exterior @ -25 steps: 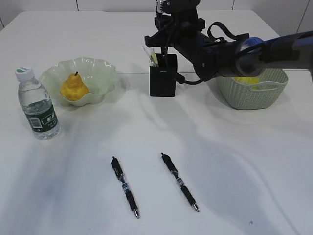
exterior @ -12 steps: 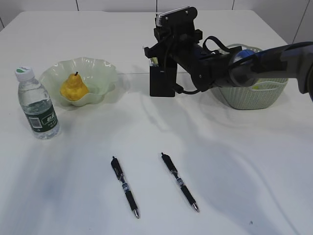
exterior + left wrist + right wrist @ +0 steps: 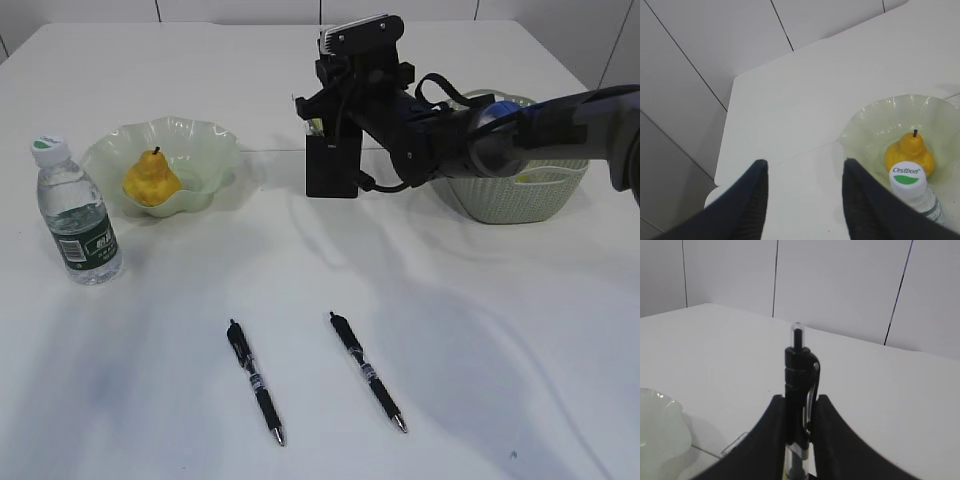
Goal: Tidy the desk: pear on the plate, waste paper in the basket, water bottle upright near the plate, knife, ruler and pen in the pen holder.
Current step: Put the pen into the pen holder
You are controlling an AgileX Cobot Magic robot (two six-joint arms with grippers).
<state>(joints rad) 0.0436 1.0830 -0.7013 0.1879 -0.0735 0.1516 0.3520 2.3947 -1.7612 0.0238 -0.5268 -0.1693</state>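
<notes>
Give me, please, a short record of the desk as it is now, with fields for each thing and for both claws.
pear: on the plate
plate: back left of the desk
water bottle: upright, left of the plate
basket: back right, yellow paper inside
pen holder: back middle, under the right claw
pens on desk: two, lying near the front
right claw: shut on a pen, held upright above the pen holder
left claw: open, empty, short of the water bottle
</notes>
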